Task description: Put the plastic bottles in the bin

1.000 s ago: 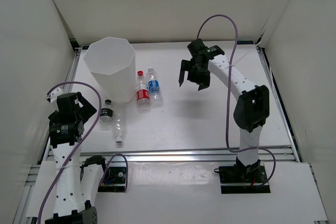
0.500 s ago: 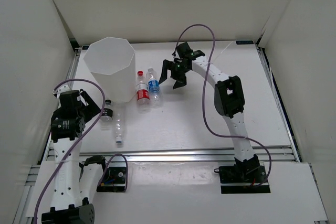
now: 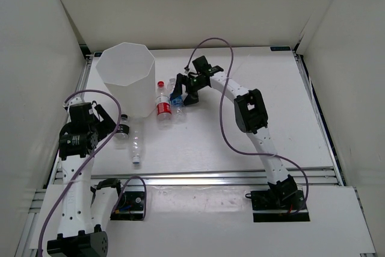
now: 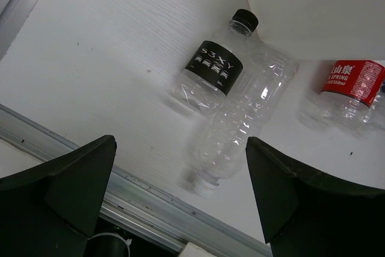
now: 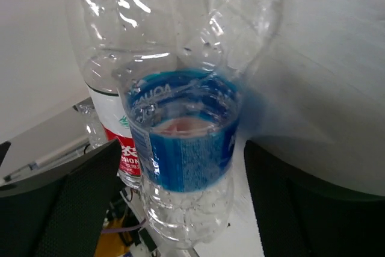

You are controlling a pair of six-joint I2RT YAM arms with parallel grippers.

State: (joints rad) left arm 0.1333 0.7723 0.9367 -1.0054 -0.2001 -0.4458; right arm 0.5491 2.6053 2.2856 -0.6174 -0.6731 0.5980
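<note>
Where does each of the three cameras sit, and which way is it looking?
Top external: fixed above and behind, looking down at table and bin; left arm and right arm show.
Left wrist: looks down at black-capped bottle and unlabelled bottle; own fingers at bottom corners.
Right wrist: close on blue-labelled bottle, between own fingers.
Shared: both wrist views show the red-labelled bottle.

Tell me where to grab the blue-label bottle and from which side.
Grip the blue-label bottle across its labelled middle, from above: it seems to lie flat, and that band is straight-walled. The red-label bottle lies close alongside, leaving little room on that side.
</note>
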